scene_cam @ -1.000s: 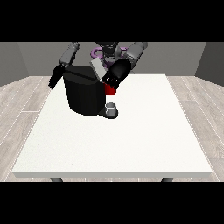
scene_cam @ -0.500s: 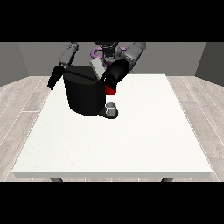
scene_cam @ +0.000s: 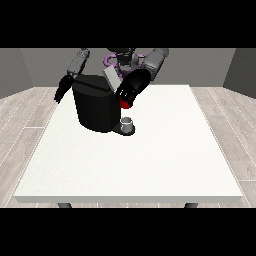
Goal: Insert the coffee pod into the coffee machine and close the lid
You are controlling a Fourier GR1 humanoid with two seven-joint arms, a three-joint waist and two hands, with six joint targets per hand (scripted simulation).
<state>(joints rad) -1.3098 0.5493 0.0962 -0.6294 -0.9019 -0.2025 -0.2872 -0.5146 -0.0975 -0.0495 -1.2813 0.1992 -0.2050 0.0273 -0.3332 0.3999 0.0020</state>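
The black coffee machine (scene_cam: 97,107) stands on the white table (scene_cam: 150,165) at the far left. Its grey lid (scene_cam: 111,77) is tilted up at the top. The hand at the view's right (scene_cam: 132,88) is against the machine's upper right side, just above a red thing at the machine (scene_cam: 125,104). A small grey thing (scene_cam: 127,123) sits on the machine's base below that hand; I cannot tell whether it is the pod. The hand at the view's left (scene_cam: 63,90) hangs beside the machine's left edge, its fingers pointing down and holding nothing.
The robot's body (scene_cam: 122,56) is behind the machine at the table's far edge. The table's white top stretches from the machine towards the near edge and to the right.
Hardly anything differs. The hand at the view's right has only shifted slightly at the machine's upper right side. The hand at the view's left has kept its place.
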